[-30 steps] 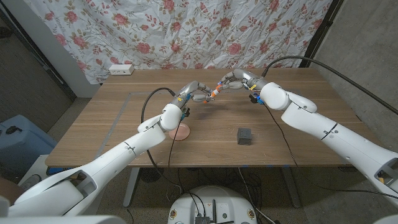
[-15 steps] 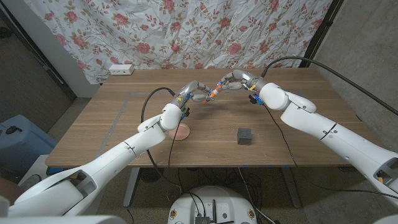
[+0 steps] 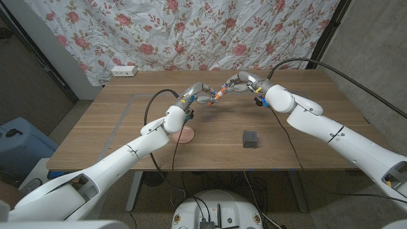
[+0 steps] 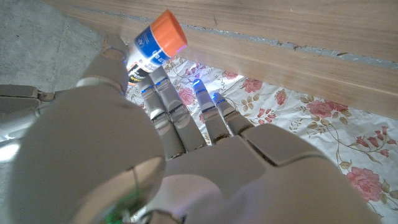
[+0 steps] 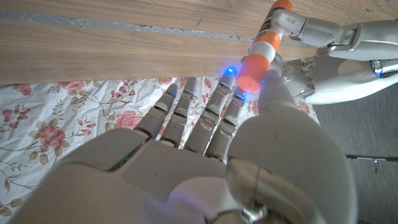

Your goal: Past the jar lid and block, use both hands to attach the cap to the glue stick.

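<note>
Above far table centre, beyond jar lid (image 3: 185, 135) and block (image 3: 250, 138): glue stick (image 3: 216, 97) pinched in left hand (image 3: 198, 95); cap (image 5: 254, 66) pinched in right hand (image 3: 240, 83). No visible shift over last second; cap met stick's end, seating unconfirmed.

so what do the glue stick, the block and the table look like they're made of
Orange-capped white glue stick: looks like smooth plastic, with a glossy printed label. Small dark grey block: matte; material unclear, perhaps foam or plastic. Brown table: wood or wood veneer, with visible grain and a satin finish.
</note>
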Motion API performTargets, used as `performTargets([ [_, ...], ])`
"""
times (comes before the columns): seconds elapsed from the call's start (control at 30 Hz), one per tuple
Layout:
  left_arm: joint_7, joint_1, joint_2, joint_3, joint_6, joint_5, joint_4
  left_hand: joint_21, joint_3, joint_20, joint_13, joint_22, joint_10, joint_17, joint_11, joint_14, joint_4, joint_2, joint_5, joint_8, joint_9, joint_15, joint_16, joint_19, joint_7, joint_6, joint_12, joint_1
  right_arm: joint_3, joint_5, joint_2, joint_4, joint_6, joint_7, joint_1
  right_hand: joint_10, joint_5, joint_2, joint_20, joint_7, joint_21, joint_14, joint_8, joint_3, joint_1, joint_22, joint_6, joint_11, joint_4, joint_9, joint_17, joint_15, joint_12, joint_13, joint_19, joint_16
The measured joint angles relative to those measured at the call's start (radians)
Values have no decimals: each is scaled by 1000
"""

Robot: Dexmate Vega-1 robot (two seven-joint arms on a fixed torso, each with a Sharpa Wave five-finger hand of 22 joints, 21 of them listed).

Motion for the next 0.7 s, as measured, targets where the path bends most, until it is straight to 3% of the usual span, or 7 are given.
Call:
performTargets([
  [0.7, 0, -4, -3, 1, 6, 0, 4, 0, 1, 0, 0, 0, 0, 0, 0, 0, 1, 0, 3, 2, 0, 0, 0, 0, 0, 0, -1, 0, 8, 18, 1, 9, 4, -8, -2, 0, 0, 0, 0, 0, 0, 0, 0, -4, 0, 0, 0, 0, -4, 0, 0, 0, 0, 5, 0, 0],
])
